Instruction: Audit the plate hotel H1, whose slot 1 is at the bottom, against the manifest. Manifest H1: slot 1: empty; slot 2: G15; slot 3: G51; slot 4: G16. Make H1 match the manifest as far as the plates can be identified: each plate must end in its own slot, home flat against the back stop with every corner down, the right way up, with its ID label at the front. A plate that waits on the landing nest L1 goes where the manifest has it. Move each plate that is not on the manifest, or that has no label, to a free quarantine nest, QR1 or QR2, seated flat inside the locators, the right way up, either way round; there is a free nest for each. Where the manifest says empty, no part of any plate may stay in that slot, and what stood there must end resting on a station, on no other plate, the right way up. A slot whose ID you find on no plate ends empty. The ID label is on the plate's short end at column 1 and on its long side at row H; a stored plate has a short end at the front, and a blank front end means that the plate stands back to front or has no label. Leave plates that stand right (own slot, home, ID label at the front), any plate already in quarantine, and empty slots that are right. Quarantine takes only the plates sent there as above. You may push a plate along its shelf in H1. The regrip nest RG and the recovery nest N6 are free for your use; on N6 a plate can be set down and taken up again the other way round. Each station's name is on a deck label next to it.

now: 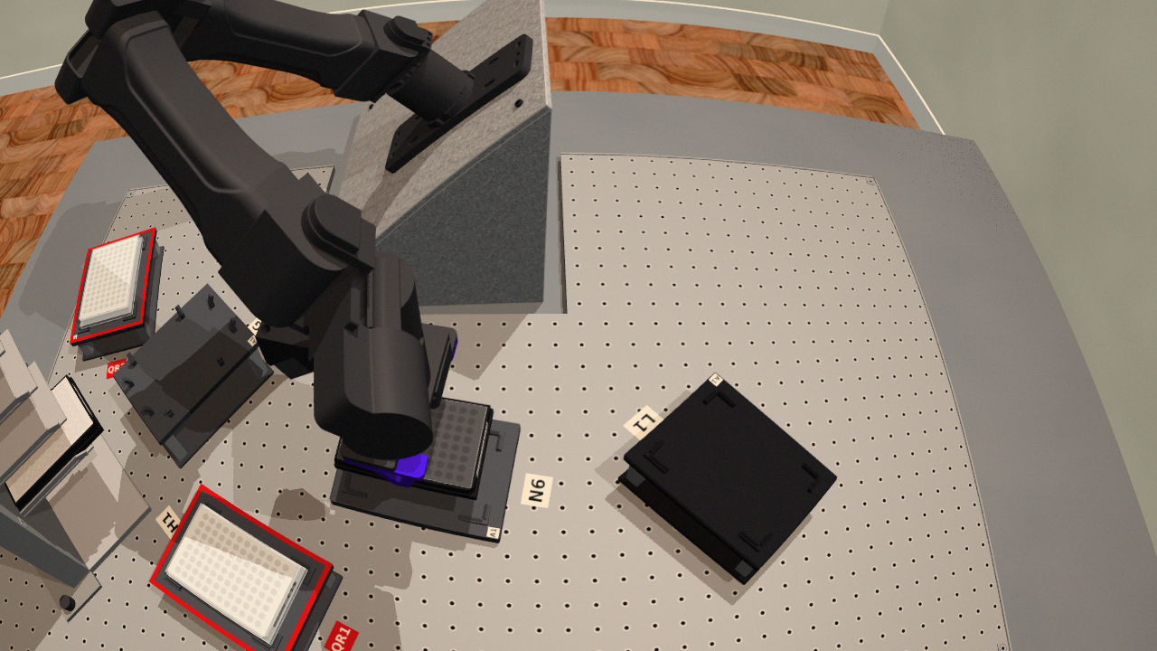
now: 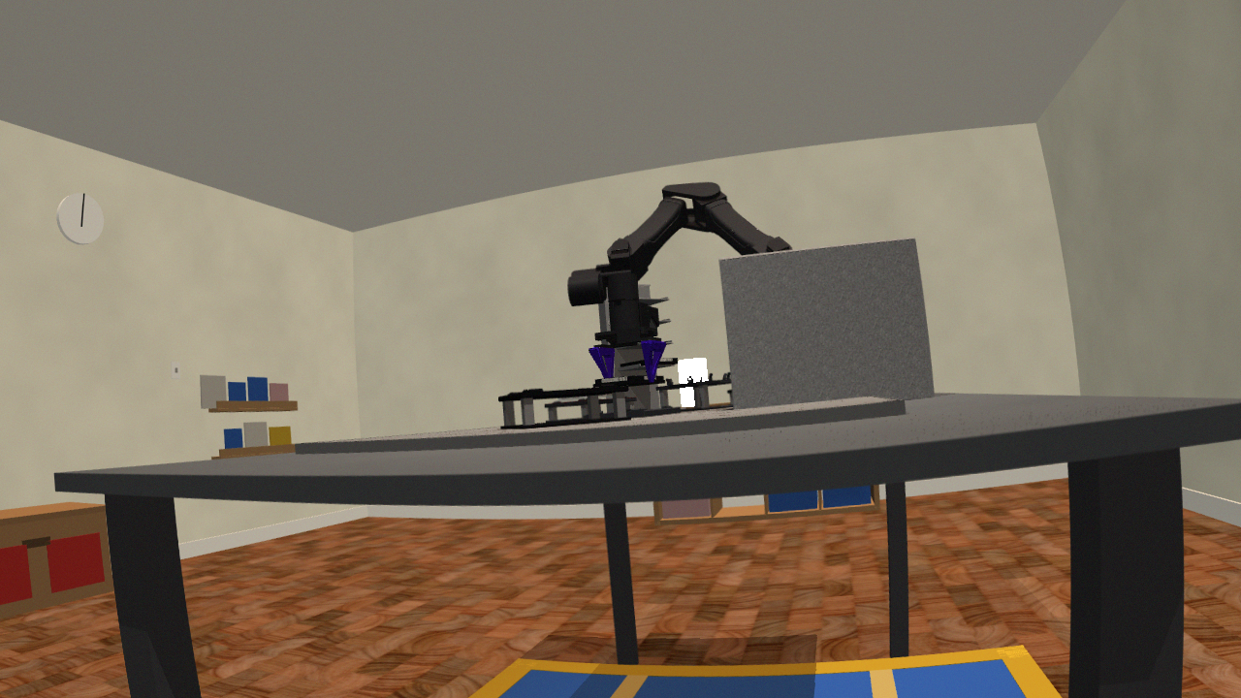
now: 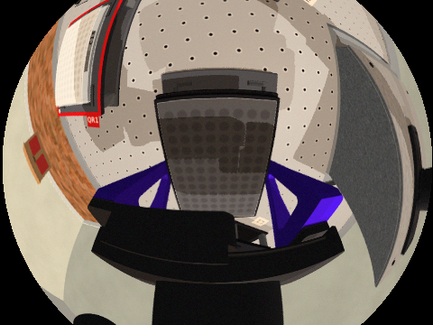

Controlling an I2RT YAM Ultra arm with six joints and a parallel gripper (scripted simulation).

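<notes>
My gripper (image 1: 432,412) (image 2: 628,378) (image 3: 219,169) has its purple fingers on the long sides of a dark grey plate (image 1: 463,445) (image 3: 216,140), shut on it. The plate is level and a little above nest N6 (image 1: 506,453) (image 3: 203,84); no ID label is readable on it. A white plate (image 1: 234,570) (image 3: 74,68) lies in QR1 (image 1: 313,576); its side label is too small to read. Another white plate (image 1: 108,278) lies in QR2. Hotel H1 (image 1: 40,535) is cut off at the left and holds a plate (image 1: 61,433) on a shelf; its other slots are mostly hidden.
Landing nest L1 (image 1: 728,477) is empty at the right. Regrip nest RG (image 1: 190,348) is between N6 and QR2, with upright pegs and no plate. The grey robot pedestal (image 1: 477,234) (image 3: 370,135) stands behind N6.
</notes>
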